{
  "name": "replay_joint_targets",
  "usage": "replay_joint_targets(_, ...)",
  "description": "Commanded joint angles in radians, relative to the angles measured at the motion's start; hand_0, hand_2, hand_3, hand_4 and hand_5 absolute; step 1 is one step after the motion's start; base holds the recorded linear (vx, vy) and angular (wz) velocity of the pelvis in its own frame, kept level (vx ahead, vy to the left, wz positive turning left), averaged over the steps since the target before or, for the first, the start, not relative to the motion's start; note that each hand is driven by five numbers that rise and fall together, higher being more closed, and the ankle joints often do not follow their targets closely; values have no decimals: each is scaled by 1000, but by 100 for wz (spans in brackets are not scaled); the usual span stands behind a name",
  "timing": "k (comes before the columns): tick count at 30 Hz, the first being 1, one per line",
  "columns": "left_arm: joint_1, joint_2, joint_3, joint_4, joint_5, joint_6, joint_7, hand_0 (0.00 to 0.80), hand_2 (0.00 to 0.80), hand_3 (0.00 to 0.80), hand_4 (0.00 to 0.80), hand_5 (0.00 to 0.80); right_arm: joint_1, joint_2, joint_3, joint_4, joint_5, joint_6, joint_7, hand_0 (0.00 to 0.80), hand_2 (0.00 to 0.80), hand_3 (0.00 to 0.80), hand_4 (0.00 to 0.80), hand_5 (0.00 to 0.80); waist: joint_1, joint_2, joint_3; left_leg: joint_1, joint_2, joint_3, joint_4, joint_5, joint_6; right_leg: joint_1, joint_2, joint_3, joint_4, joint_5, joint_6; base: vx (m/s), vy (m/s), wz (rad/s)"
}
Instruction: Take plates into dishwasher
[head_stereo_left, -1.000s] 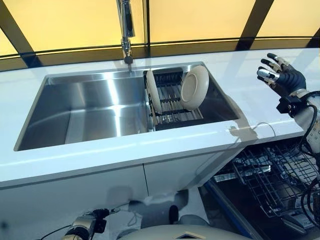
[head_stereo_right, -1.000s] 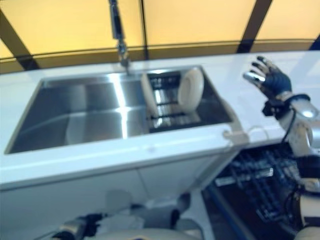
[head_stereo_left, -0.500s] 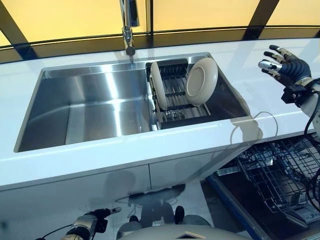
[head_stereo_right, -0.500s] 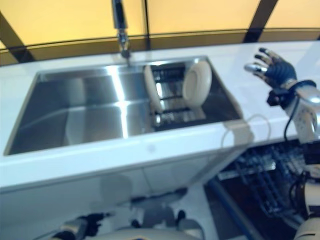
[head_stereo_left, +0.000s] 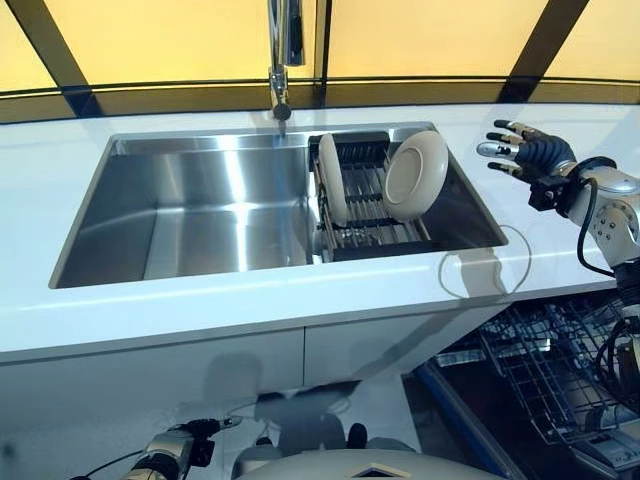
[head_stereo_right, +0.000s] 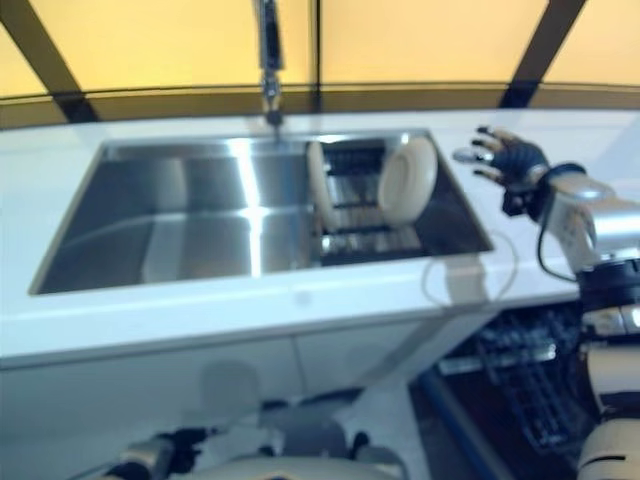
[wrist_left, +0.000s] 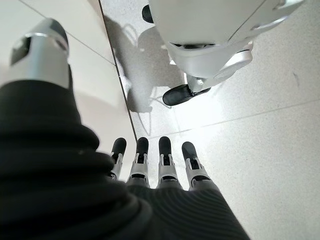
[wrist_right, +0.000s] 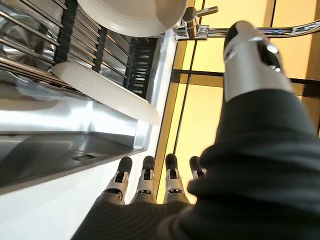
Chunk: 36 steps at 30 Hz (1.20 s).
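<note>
Plates: two, both on edge in the dark wire rack (head_stereo_left: 365, 205) at the right end of the sink (head_stereo_left: 200, 215). Round plate (head_stereo_left: 415, 175) tilted against the rack's right side, face toward the sink's middle; second plate (head_stereo_left: 331, 180) seen edge-on at the rack's left side, face hidden. Rack's lower bars partly hidden behind both plates. Faucet (head_stereo_left: 281, 60) behind the sink's rear rim, top cut off by the frame edge.

Right hand (head_stereo_left: 525, 155) raised above the white surface (head_stereo_left: 560, 125) to the right of the sink, well apart from the plates, fingers spread and straight, nothing held. In its wrist view, same fingers (wrist_right: 145, 175) extended in a row, with both plates and the rack beyond them.

Dishwasher basket (head_stereo_left: 560, 360) below and right of the sink, pulled out, wire tines showing, right part cut off and partly hidden behind the right arm; contents hard to make out.

Left hand (wrist_left: 160, 165) hanging low beneath the sink's front cabinet, only fingers straight in its wrist view, pointing at the tiled floor (wrist_left: 260, 150), empty. In the left eye view, that hand and wrist show clearly near the bottom edge.

No readable print anywhere.
</note>
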Motion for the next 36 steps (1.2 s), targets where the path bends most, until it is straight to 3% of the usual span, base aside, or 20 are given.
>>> replay_joint_targets(1,-45,37,-55,49,-14,3,-3,0,0,0,0,0,-157,25,42,90,13,-11,5,0,0,0,0,0,21,-3,-36,-48,-19,1,33,-24,24,20,-28,-18,68,-90,59,32,-5,1)
replay_joint_targets(11,-47,38,-58,58,-11,6,-3,0,0,0,0,0,-143,58,42,138,6,20,-87,0,0,0,0,0,23,4,-35,-45,-16,2,30,-24,22,28,-28,-19,66,-95,58,11,-6,3)
replay_joint_targets(17,-65,26,-70,53,-38,15,9,0,0,0,0,0,-97,159,4,117,29,10,-459,0,0,0,0,0,12,18,-25,-39,-18,4,34,-27,24,29,-27,-1,67,-94,58,0,0,0)
replay_joint_targets(21,-85,16,-85,48,-59,26,6,0,0,0,0,0,-71,259,14,83,41,-14,-576,0,0,0,0,0,9,31,-18,-37,-17,2,35,-26,26,31,-27,7,65,-94,55,1,27,-2)
replay_joint_targets(27,-106,12,-88,49,-70,46,4,0,0,0,0,0,-74,326,49,68,27,0,-605,0,0,0,0,0,10,40,-17,-35,-15,2,34,-25,26,34,-30,7,63,-95,53,-1,5,0)
replay_joint_targets(36,-118,6,-86,46,-75,70,13,0,0,0,0,0,-76,354,84,64,13,32,-568,0,0,0,0,0,10,40,-15,-35,-17,1,37,-27,26,30,-35,6,72,-98,54,0,0,0)
